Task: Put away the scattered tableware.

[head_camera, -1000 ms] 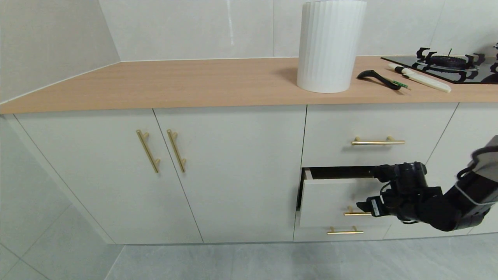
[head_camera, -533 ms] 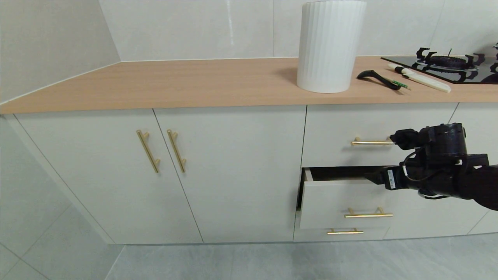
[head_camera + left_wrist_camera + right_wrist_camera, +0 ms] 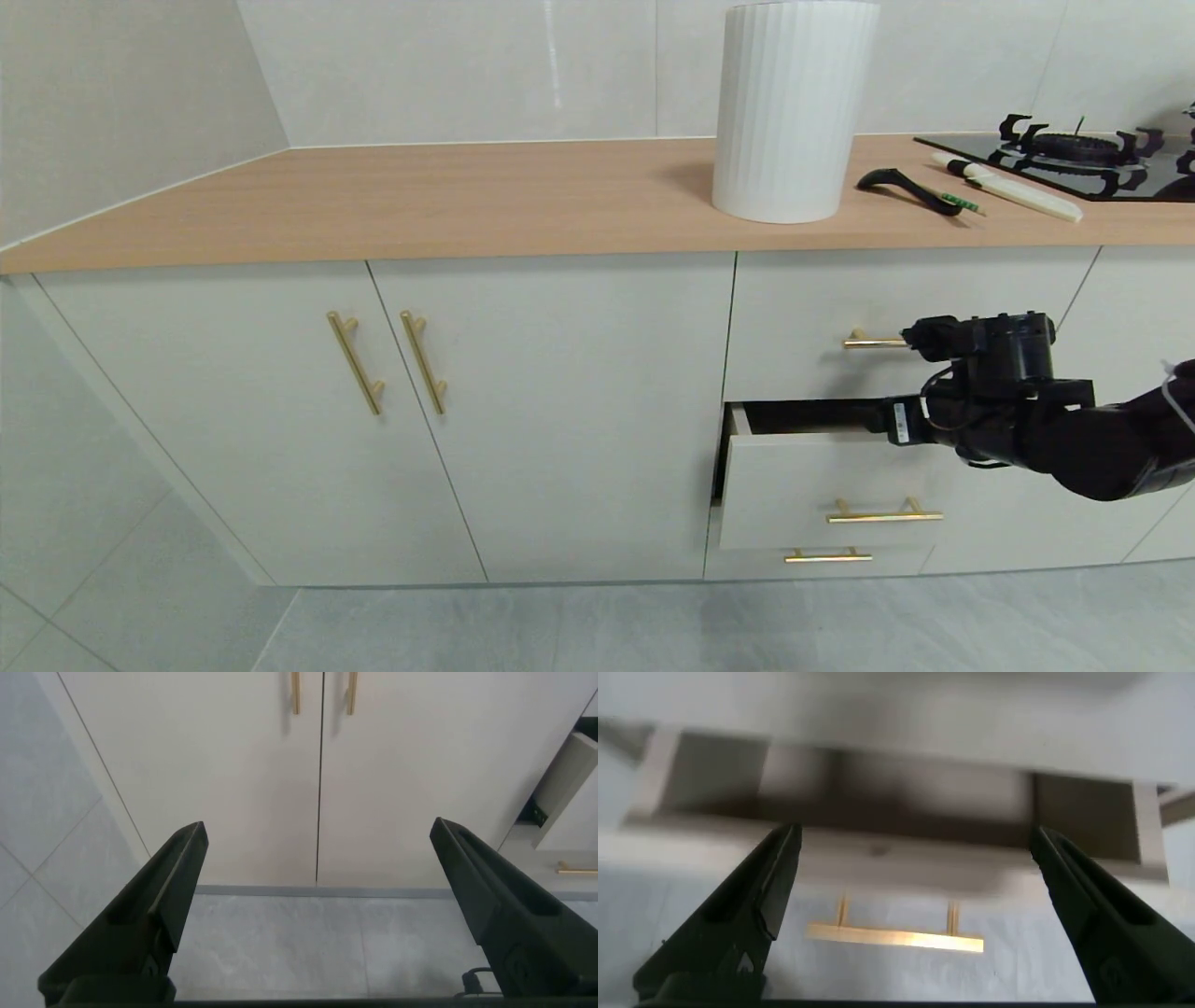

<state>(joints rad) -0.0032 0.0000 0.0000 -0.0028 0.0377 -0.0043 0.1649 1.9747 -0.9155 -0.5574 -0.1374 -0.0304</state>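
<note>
Wood-grain desk (image 3: pixel 420 201) runs wall to wall, and your tableware lies at its right end: a black ladle (image 3: pixel 907 185) just right of the tall white ribbed canister (image 3: pixel 789 112), and a long white utensil (image 3: pixel 1010 188) beside it, angled toward the desk's front edge with its far end by the rim of the black stove (image 3: pixel 1074 154). Ladle and white utensil lie close to each other; whether they touch, you cannot tell. Below them, the middle drawer (image 3: pixel 812 471) is pulled partly out. Its left side edge stands proud of the cabinet face, with a narrow dark slot above its front panel. Your right end effector (image 3: pixel 913 838) sits at that slot, level with the drawer's top edge and under the top drawer's gold handle (image 3: pixel 873 343). Its fingers are spread wide and hold nothing; the wrist view frames the drawer opening and the drawer's own gold handle (image 3: pixel 895 938) between them. Your left end effector (image 3: pixel 318 826) hangs low, well apart from the drawers. It is spread too, with nothing in it, and faces the seam between the two cabinet doors (image 3: pixel 320 775) and the grey tile floor (image 3: pixel 308 938) along the cabinet base.
</note>
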